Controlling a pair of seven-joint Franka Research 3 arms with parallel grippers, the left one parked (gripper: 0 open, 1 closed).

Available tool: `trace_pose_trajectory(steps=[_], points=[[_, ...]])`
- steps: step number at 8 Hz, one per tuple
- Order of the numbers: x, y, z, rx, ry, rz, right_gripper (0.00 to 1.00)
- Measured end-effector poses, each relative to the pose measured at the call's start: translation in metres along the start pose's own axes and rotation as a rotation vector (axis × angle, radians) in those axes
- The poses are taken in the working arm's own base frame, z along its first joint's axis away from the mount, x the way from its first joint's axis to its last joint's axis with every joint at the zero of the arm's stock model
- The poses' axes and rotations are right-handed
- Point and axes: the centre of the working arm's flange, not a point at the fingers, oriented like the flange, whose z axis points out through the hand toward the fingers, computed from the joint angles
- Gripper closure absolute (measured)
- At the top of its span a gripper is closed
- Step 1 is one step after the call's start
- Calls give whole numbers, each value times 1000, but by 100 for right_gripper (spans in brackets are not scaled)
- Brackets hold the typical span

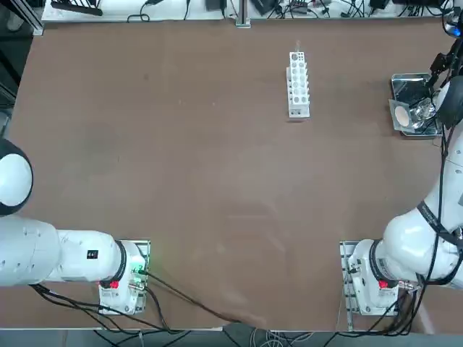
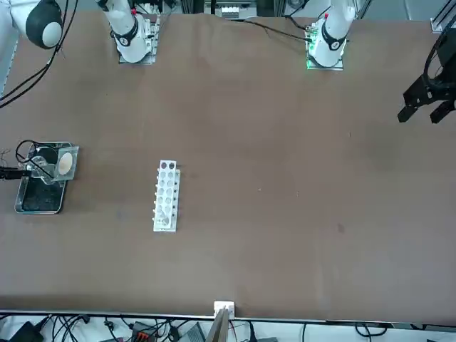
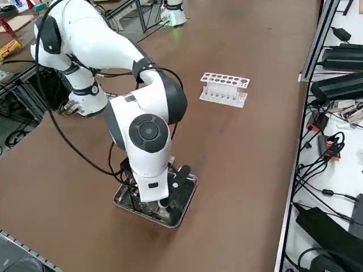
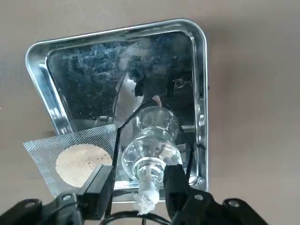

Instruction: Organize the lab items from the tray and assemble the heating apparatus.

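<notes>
Glass burner (image 4: 152, 150), partly hidden

Clock face centred on the table (image 1: 210, 166), twelve o'clock away from the robot: test-tube rack (image 1: 298, 87), one o'clock; tray (image 1: 409, 86), two o'clock. Mesh (image 1: 399, 123) overhangs the tray's nine-o'clock rim; burner (image 4: 152, 145), at the mesh's three o'clock, lies between tripod (image 4: 116, 147) legs.

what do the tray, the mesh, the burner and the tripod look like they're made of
Tray: polished metal, likely steel, with mirror-like glints along its rim.
Mesh: woven grey wire; its tan centre is matte, perhaps ceramic.
Burner: clear glass or clear plastic, see-through with highlights.
Tripod: thin black rods, probably painted metal.
</notes>
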Motion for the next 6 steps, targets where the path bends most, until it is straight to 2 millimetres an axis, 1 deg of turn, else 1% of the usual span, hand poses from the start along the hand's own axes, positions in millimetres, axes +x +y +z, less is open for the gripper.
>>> trace_pose_trajectory(steps=[3, 6], points=[[-2, 2, 9, 9, -17, -1, 37], [-4, 7, 11, 14, -22, 2, 40]])
